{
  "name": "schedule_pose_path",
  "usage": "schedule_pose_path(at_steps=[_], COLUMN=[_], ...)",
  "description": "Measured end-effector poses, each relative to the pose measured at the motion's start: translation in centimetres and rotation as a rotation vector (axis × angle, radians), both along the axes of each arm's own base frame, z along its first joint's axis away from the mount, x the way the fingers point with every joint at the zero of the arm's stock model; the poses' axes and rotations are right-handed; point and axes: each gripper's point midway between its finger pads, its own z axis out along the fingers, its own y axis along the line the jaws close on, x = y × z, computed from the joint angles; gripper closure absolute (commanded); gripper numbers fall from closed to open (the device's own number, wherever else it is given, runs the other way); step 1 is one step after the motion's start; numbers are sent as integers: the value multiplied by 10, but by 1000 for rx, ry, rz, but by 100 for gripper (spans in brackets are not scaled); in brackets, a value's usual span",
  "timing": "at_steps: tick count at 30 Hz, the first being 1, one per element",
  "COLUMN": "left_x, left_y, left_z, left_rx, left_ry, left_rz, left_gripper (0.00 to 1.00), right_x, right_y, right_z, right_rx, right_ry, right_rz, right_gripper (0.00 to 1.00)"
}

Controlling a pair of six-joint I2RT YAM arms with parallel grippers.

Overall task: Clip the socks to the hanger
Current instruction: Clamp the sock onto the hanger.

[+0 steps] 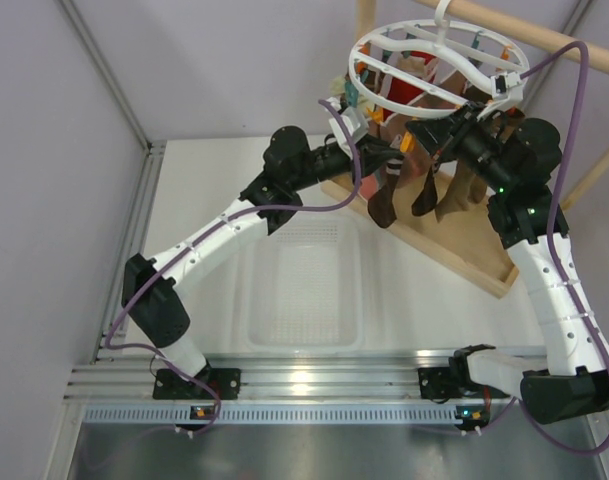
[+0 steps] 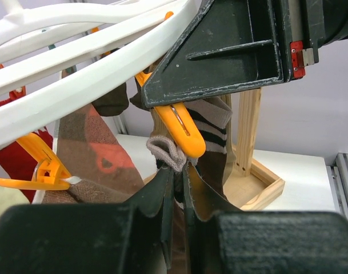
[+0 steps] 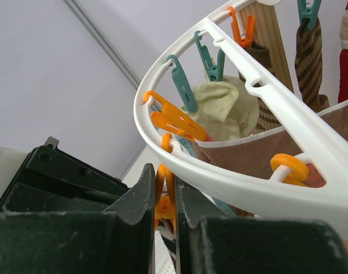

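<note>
The white ring hanger (image 1: 434, 60) hangs at the back right, with socks dangling from its pegs. My left gripper (image 1: 382, 158) is under its near rim, shut on the cuff of a dark brown sock (image 1: 384, 205). In the left wrist view the gripper (image 2: 178, 171) pinches that sock's cuff (image 2: 165, 151) just below an orange peg (image 2: 182, 128). A second brown striped sock (image 2: 215, 128) hangs right behind it. My right gripper (image 3: 165, 174) is shut on that orange peg (image 3: 166, 203), squeezing its handles just under the hanger rim (image 3: 248, 182).
A wooden stand (image 1: 464, 250) with a rod (image 1: 544, 35) holds the hanger. A clear plastic bin (image 1: 304, 290) sits on the table between the arms. Tan and red socks and teal pegs (image 3: 182, 85) hang round the ring.
</note>
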Motion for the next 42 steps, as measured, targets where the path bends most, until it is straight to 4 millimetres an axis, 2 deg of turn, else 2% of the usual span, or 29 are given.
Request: schedule_pose_path(at_steps=[9, 20, 42], left_x=[-3, -9, -17], left_y=[-1, 7, 4], left_z=[-8, 10, 14], left_rx=[-58, -169, -224], left_ry=[82, 131, 173], left_rz=[-49, -169, -255], left_gripper=[100, 100, 100], right_x=[1, 0, -7], right_y=[2, 3, 8], right_z=[-5, -1, 9], right_rx=[4, 12, 35], right_ry=[2, -13, -62], right_rz=[12, 20, 84], right_gripper=[100, 100, 100])
